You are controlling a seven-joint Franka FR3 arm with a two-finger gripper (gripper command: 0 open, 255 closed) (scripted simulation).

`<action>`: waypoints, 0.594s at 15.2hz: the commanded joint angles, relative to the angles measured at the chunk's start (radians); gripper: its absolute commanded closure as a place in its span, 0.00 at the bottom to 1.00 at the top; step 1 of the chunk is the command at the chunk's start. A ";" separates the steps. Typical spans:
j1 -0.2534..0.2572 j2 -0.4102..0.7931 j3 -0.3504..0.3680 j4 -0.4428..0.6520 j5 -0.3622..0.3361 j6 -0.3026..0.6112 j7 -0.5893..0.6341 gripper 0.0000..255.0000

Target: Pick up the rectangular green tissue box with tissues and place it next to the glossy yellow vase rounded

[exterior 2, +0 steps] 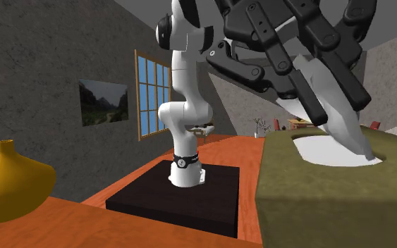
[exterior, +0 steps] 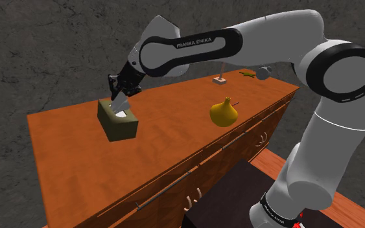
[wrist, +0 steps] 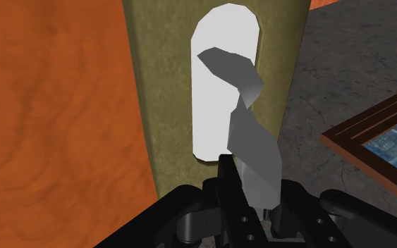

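The tool [exterior: 122, 91] is hovering right over the green tissue box [exterior: 118, 123], its fingers pinching shut on the white tissue [wrist: 249, 134] poking up from the slot rather than gripping the box's sides. I'm guessing that hold is risky, since the sheet may simply slide out. The box is sitting on the orange tabletop [exterior: 174, 146], well apart from the yellow vase [exterior: 223, 112], so the whole carry is yet to come.

An orange wooden sideboard [exterior: 174, 139] is seen in the shoulder view. On its top, from the yellow vase [exterior: 223, 111], an olive tissue box [exterior: 118, 122] is set at nine o'clock, a white block [exterior: 220, 80] at twelve, and a green item [exterior: 246, 75] at one.
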 commanded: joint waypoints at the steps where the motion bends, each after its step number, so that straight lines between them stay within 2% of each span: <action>1: -0.001 -0.003 -0.002 0.023 -0.006 -0.026 0.007 1.00; 9: -0.002 -0.017 -0.005 0.113 -0.025 -0.127 0.036 1.00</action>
